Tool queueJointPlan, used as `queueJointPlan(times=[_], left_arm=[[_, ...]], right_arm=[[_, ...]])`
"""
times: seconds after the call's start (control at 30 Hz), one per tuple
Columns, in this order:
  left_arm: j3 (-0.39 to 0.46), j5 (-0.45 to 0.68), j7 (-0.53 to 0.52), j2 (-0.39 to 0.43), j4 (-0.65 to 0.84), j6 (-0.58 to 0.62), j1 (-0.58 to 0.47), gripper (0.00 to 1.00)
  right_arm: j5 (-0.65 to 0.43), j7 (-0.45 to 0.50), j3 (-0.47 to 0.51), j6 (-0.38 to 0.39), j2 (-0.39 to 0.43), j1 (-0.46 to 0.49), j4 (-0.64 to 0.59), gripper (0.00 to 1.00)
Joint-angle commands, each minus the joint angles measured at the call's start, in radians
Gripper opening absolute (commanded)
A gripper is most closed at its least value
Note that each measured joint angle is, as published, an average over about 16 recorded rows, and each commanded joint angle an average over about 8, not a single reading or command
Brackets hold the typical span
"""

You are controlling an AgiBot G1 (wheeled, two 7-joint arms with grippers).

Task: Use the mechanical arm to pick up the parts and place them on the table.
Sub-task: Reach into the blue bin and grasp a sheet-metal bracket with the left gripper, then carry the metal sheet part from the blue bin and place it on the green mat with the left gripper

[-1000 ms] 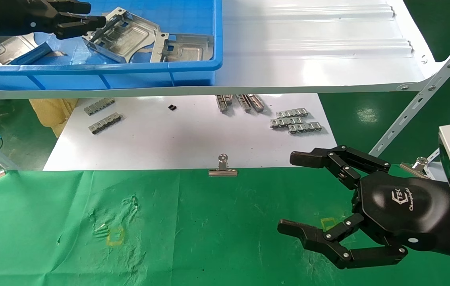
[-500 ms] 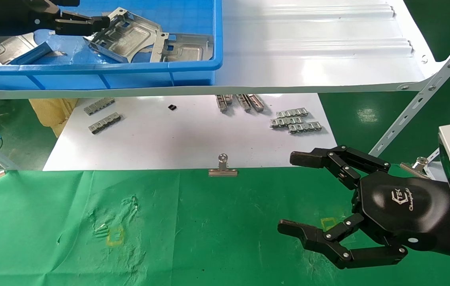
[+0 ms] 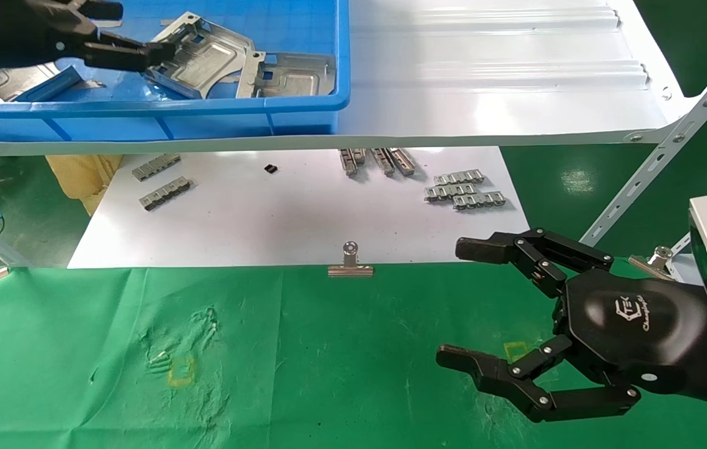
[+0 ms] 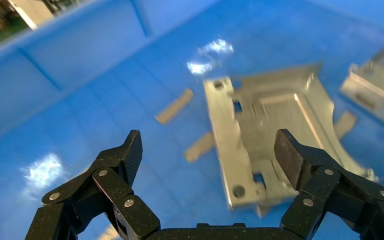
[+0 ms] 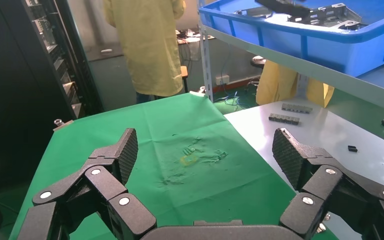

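Observation:
Several parts lie in the blue bin: a tilted one, one beside it, and another at the far left. My left gripper reaches into the bin, open, with one fingertip at the tilted part's edge. In the left wrist view the left gripper straddles the near corner of a part, which sits closer to one finger. My right gripper hangs open and empty over the green table. The right gripper points sideways across the table.
The blue bin sits on a glossy white shelf with a slanted metal strut. Below is a white board carrying ridged strips, with a binder clip at its edge. A person in a yellow coat stands beyond the table.
The left gripper's fingers have spread apart and the lower one has shifted toward the tilted part's edge. The right arm has not moved.

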Motion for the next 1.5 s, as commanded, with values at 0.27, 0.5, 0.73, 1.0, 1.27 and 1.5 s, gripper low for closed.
queueJointPlan(times=[0.27, 0.5, 0.73, 1.0, 1.27, 1.5], left_arm=[[0.008, 0.011, -0.015, 0.006, 0.001, -0.003, 0.004, 0.0], [0.014, 0.02, -0.017, 0.007, -0.002, 0.003, 0.009, 0.0], [0.013, 0.019, -0.017, -0.002, -0.005, 0.048, 0.012, 0.0], [0.008, 0.011, -0.009, -0.022, -0.011, 0.129, 0.014, 0.0], [-0.036, -0.051, 0.04, -0.046, -0.03, 0.144, 0.012, 0.0], [-0.078, -0.111, 0.092, -0.073, -0.045, 0.155, -0.004, 0.0]], right_arm=[[0.0, 0.0, 0.0, 0.0, 0.0, 0.0, 0.0, 1.0], [0.0, 0.0, 0.0, 0.0, 0.0, 0.0, 0.0, 1.0], [0.0, 0.0, 0.0, 0.0, 0.0, 0.0, 0.0, 1.0], [0.0, 0.0, 0.0, 0.0, 0.0, 0.0, 0.0, 1.0], [0.0, 0.0, 0.0, 0.0, 0.0, 0.0, 0.0, 1.0], [0.0, 0.0, 0.0, 0.0, 0.0, 0.0, 0.0, 1.0]])
